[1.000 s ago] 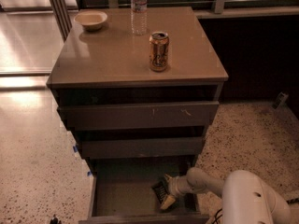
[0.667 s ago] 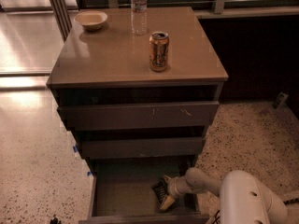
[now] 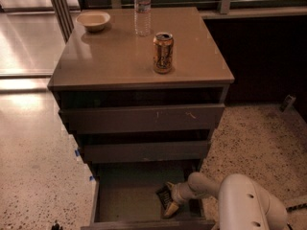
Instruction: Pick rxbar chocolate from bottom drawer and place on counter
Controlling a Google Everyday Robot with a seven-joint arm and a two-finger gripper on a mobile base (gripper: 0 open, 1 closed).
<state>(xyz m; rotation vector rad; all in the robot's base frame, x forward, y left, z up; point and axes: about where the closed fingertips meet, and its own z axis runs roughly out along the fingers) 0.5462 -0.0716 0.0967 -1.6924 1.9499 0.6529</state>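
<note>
The bottom drawer is pulled open at the foot of the grey cabinet. The rxbar chocolate, a small dark bar, lies on the drawer floor at the right side. My gripper reaches into the drawer from the right on a white arm and is right at the bar. A pale fingertip points down toward the drawer front next to the bar. The counter is the cabinet's tan top.
On the counter stand an orange drink can, a clear water bottle and a pale bowl. The two upper drawers are slightly ajar. My white arm fills the lower right. Speckled floor surrounds the cabinet.
The gripper has shifted slightly left and deeper into the drawer, closer over the dark bar. Nothing on the counter has moved.
</note>
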